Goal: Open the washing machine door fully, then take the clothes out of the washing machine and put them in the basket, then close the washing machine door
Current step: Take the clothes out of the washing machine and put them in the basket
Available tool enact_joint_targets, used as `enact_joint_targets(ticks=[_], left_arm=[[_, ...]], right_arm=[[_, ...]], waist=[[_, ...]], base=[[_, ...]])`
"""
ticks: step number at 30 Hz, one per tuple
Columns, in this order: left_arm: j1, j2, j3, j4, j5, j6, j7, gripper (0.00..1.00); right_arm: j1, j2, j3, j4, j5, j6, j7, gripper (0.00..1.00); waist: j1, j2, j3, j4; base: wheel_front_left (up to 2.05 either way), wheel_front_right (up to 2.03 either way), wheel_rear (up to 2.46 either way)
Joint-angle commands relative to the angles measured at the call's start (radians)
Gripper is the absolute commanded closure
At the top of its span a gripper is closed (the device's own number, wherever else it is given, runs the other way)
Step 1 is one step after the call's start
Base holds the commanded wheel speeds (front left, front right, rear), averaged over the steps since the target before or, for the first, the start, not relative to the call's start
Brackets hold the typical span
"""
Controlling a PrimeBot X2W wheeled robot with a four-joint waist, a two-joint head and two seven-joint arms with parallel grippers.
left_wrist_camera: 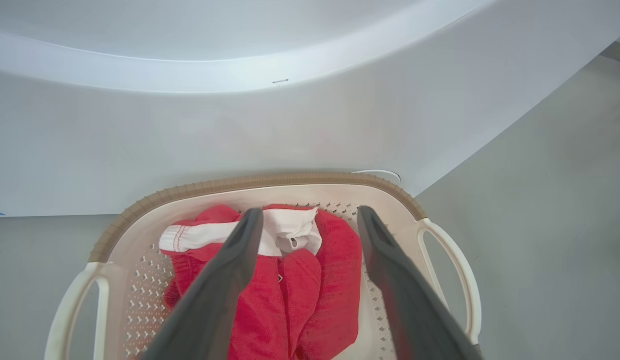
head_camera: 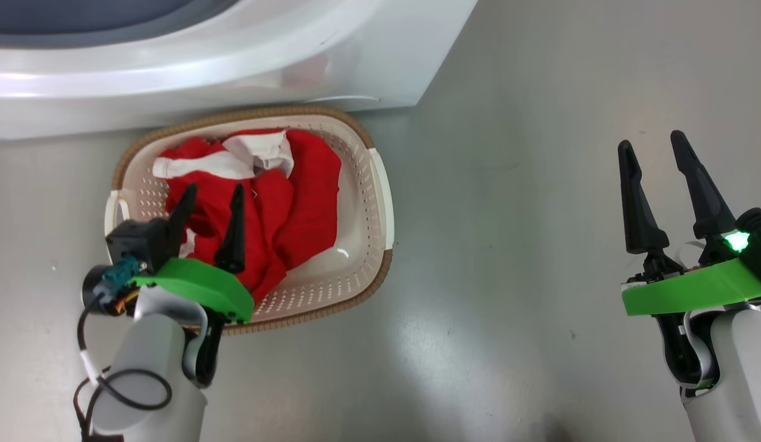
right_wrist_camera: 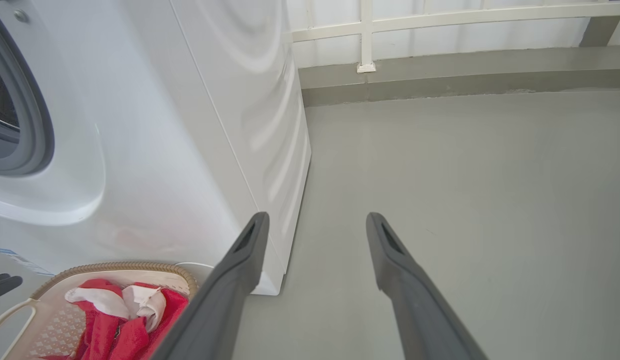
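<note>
Red clothes lie in the basket at centre left of the head view, with both sets of jaws released.
We see the soft, crumpled red fabric with white panels heaped inside the cream, perforated basket with its brown woven-look rim, just below the glossy white washing machine along the top of the frame. Our left gripper hovers over the heap, jaws spread and grasping nothing. Our right gripper hangs spread over the bare grey floor at the right. We judge the drop is made, so we should lift the left arm straight up so no loose fold catches a finger. The grey rubber ring looks uncovered, so closing the door probably comes next.
</note>
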Motion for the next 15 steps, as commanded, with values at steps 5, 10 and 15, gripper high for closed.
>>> enact_joint_targets(ticks=[5, 10, 15], left_arm=[[0.075, 0.026, 0.035, -0.072, 0.01, -0.006, -0.005, 0.0], [0.103, 0.026, 0.054, -0.128, 0.021, -0.006, -0.005, 0.0], [0.144, 0.026, 0.083, -0.183, 0.041, -0.006, -0.005, 0.0]], right_arm=[[0.032, -0.006, 0.028, -0.011, -0.009, 0.006, -0.006, 0.0], [0.047, -0.008, 0.031, -0.002, -0.009, 0.006, -0.006, 0.0], [0.068, -0.01, 0.034, 0.008, -0.007, 0.006, -0.006, 0.0]], waist=[[0.0, 0.0, -0.057, -0.002], [0.0, 0.0, -0.104, -0.004], [0.0, 0.0, -0.158, -0.004]], base=[[0.0, 0.0, 0.0], [0.0, 0.0, 0.0], [0.0, 0.0, 0.0]])
